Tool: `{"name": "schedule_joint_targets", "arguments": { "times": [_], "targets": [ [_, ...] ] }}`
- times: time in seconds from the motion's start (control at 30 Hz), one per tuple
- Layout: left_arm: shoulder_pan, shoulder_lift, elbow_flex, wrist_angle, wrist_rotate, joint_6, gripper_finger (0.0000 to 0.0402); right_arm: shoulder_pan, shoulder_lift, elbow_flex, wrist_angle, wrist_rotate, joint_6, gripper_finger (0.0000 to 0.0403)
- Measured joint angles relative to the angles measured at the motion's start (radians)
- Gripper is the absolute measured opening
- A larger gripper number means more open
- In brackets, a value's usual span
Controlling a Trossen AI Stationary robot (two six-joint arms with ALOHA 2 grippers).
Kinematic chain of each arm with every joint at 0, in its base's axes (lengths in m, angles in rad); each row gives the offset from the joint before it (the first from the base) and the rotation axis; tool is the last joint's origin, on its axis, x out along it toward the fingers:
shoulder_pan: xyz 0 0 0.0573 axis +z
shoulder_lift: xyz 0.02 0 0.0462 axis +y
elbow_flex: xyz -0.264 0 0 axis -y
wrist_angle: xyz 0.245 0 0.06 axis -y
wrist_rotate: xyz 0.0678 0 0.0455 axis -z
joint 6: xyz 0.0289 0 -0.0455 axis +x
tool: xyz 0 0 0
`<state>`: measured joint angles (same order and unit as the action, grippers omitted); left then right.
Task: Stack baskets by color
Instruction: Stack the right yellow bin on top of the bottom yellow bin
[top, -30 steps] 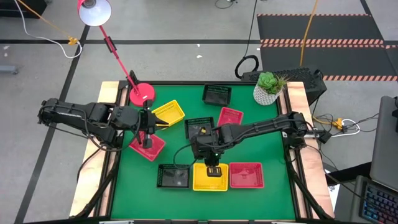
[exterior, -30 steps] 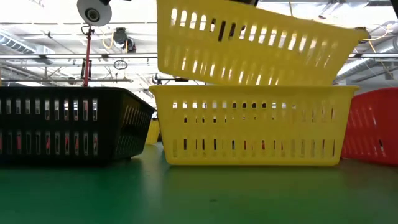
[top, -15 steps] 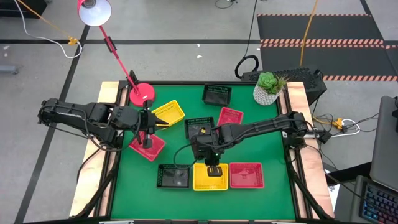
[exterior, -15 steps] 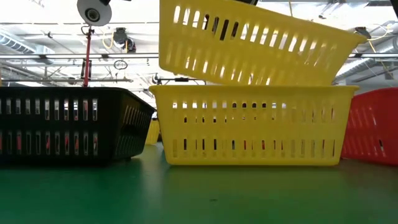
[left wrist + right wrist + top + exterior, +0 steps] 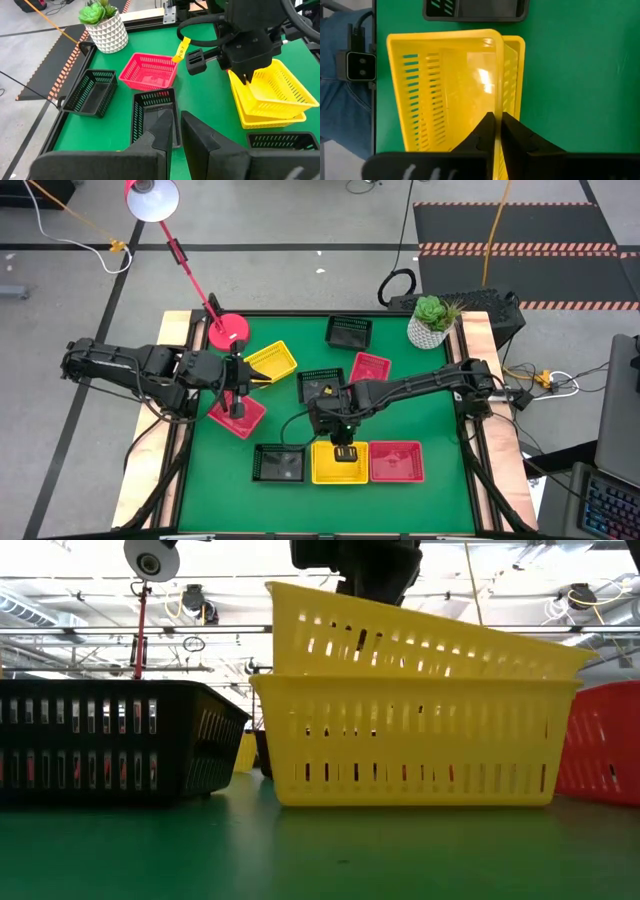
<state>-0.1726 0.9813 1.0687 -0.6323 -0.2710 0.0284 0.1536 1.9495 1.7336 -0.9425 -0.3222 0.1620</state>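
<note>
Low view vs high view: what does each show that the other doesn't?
Only the low view: the upper yellow basket sits tilted in the lower yellow basket, not fully nested.
Only the high view: the left pincer over a red basket at the table's left, plus a third yellow basket, the plant pot and the lamp base.
Both: the right pincer at the yellow pair, a black basket and a red one flanking it.

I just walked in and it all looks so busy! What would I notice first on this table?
Probably the two yellow baskets at the near edge of the green table: the upper one sits tilted in the lower one, with the right tool pinching its wall. A black basket and a red-pink basket flank them. The left tool hangs over another red-pink basket at the left.
</note>
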Motion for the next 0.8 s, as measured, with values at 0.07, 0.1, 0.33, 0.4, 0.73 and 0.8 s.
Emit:
{"name": "schedule_joint_targets", "arguments": {
  "times": [0.07, 0.1, 0.33, 0.4, 0.73, 0.8],
  "targets": [
    [0.0, 0.0, 0.0, 0.0, 0.0, 0.0, 0.0042, 0.0, 0.0, -0.001, 0.004, 0.002, -0.008, 0.0026],
    [0.0, 0.0, 0.0, 0.0, 0.0, 0.0, 0.0042, 0.0, 0.0, -0.002, 0.004, 0.002, -0.012, 0.0031],
    [0.0, 0.0, 0.0, 0.0, 0.0, 0.001, 0.0042, 0.0, 0.0, -0.002, 0.042, 0.003, -0.014, 0.0065],
    [0.0, 0.0, 0.0, 0.0, 0.0, 0.001, 0.0042, 0.0, 0.0, -0.002, 0.046, 0.003, -0.014, 0.0073],
    [0.0, 0.0, 0.0, 0.0, 0.0, 0.001, 0.0042, 0.054, -0.03, -0.002, 0.023, 0.035, 0.032, 0.0078],
    [0.0, 0.0, 0.0, 0.0, 0.0, 0.001, 0.0042, 0.088, -0.031, -0.002, 0.024, 0.064, 0.033, 0.0072]
  ]
}}
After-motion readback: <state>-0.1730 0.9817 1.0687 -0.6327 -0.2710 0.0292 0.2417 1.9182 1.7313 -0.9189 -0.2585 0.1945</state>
